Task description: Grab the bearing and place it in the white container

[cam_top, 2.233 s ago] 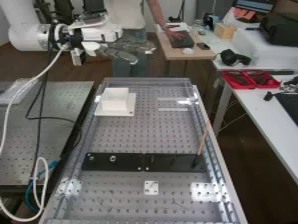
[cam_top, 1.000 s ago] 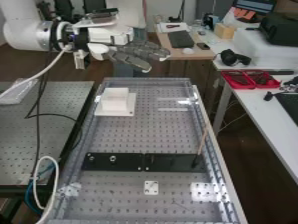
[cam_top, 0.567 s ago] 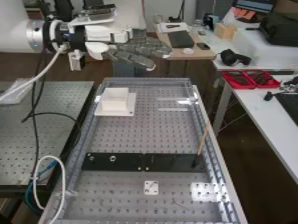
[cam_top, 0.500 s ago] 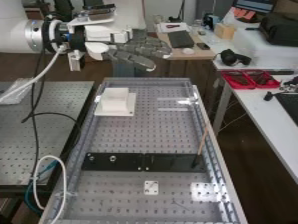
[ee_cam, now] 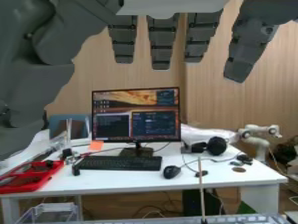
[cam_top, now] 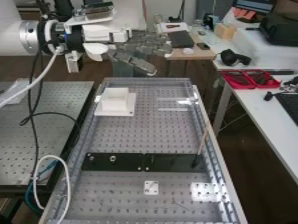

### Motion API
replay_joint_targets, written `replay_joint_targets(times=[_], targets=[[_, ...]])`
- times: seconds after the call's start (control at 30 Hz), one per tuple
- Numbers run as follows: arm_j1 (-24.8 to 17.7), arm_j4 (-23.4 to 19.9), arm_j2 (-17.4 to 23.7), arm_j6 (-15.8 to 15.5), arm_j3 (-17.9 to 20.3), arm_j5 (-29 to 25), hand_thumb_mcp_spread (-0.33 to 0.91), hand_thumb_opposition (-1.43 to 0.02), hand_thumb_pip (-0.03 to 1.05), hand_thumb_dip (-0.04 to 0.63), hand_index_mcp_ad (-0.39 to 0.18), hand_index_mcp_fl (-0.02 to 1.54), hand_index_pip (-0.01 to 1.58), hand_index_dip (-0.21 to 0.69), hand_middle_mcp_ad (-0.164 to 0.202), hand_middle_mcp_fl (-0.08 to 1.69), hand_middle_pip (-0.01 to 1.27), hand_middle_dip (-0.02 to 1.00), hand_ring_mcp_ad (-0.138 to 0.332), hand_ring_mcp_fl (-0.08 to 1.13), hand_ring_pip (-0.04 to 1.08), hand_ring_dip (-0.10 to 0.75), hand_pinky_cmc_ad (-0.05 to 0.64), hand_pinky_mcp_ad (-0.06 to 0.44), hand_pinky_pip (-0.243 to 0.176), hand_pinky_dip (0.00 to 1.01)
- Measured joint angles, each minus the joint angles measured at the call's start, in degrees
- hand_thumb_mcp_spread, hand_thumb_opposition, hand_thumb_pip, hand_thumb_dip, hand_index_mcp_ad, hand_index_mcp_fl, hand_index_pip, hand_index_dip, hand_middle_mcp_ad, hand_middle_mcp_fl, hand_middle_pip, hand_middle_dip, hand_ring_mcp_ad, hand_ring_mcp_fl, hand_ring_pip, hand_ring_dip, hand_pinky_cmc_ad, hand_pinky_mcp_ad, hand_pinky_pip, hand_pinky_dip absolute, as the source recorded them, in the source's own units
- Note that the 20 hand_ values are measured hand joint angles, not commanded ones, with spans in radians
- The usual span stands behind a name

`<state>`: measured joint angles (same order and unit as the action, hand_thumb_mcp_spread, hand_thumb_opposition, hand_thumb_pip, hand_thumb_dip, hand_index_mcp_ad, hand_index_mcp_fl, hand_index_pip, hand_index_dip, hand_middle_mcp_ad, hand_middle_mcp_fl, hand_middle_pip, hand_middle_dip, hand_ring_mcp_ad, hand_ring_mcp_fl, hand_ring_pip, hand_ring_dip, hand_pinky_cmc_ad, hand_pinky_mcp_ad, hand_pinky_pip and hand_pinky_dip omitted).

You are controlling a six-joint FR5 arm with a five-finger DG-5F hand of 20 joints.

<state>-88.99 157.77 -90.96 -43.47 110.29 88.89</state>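
My dark grey hand [cam_top: 143,48] is up high at the far end of the bench, its fingers nearly straight and spread apart, with gaps between them in the wrist view. The white box-shaped container [cam_top: 114,103] stands upright on its flat white base plate [cam_top: 127,111], toward the far end of the perforated metal bench [cam_top: 123,134], close to the rail on the high view's left. Nearer the low edge of that view lies the flat black bar [cam_top: 166,163]. On it stand the smaller metal nut [cam_top: 91,158] and the larger metal nut [cam_top: 113,158], near each other but apart.

A thin light-brown stick [cam_top: 202,142] rises at a tilt from the bar's other end, beside the opposite rail, and is something to steer around. Below the bar sits a small white square plate with holes [cam_top: 151,188]. A white cable [cam_top: 65,186] loops beside the bench, over the neighbouring grey perforated table [cam_top: 56,137].

On the white desk alongside are red trays [cam_top: 236,85] and black headphones [cam_top: 228,57]. In the wrist view, a black-framed monitor [ee_cam: 136,141] stands behind a black keyboard [ee_cam: 120,163], with a black mouse [ee_cam: 171,172] beside the keyboard.
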Motion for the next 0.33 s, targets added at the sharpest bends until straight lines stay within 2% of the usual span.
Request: replay_joint_targets(times=[0.1,0.33], targets=[[0.4,-0.5,0.1,0.2,0.2,0.3,0.30,-0.67,0.27,0.051,-0.119,0.07,0.09,0.122,0.065,0.06,0.14,0.14,0.138,0.01,0.12,0.030,0.429,0.379,-0.010,0.15],[0.9,-0.7,0.2,-0.1,0.3,0.5,0.30,-0.66,0.27,0.051,-0.119,0.07,0.09,0.122,0.065,0.06,0.14,0.14,0.138,0.01,0.11,0.037,0.445,0.377,-0.010,0.16]])
